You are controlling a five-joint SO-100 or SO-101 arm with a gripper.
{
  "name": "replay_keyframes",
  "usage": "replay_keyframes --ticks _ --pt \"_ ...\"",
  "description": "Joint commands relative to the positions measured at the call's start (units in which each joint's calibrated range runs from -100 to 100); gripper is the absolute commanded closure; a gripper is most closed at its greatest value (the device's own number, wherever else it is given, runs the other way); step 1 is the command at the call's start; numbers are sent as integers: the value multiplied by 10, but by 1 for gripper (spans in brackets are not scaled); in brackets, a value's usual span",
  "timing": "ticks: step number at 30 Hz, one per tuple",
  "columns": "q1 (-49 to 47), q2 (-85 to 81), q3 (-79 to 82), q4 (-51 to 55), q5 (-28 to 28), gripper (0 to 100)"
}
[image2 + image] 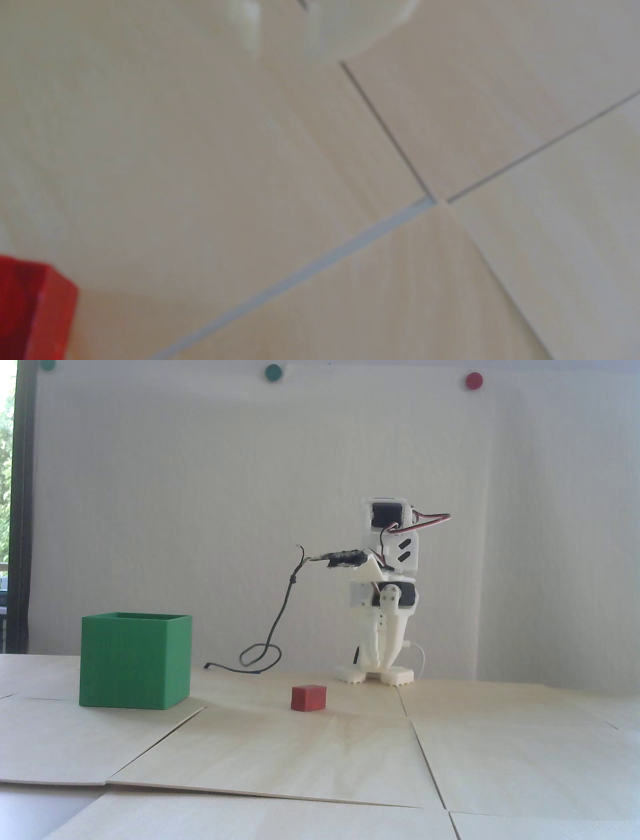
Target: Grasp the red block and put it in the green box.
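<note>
The red block [309,698] sits alone on the pale wooden worktop [320,760], a little below and left of centre in the fixed view, with nothing touching it. The green box [135,660] stands upright and open-topped at the left of that frame, well apart from the block, and from this low angle its inside cannot be seen. The white arm [385,600] is folded up over its base at centre right, behind the block, with the gripper [382,660] pointing down toward the base; its jaws are shut, though they face the camera edge-on and merge with the white plastic around them. A dark cable [280,610] trails from the arm's left side down to a loop on the worktop.

In the wrist view, which is blurred, the block [34,308] shows only as a red corner at the lower left edge, and a soft white shape at the top centre is probably part of the gripper. The seams between the wooden panels cross at centre right.

Judging from this, the task is at its start: the reach for the block has not yet been made. The next move calls for unfolding the arm forward and swinging it so the block comes to the middle of the wrist view, then descending with the jaws spread wider than the block.
</note>
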State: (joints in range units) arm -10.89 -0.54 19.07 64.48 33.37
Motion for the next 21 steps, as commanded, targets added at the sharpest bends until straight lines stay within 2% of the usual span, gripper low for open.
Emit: replay_keyframes --ticks 1,5,8,14,21 --pt "-14 2 -39 4 -2 96" --pt "-69 -5 27 49 14 96" --pt "-76 -4 38 40 11 96" --pt "0 3 5 -33 -8 96" --pt "59 46 -93 -12 -7 96"
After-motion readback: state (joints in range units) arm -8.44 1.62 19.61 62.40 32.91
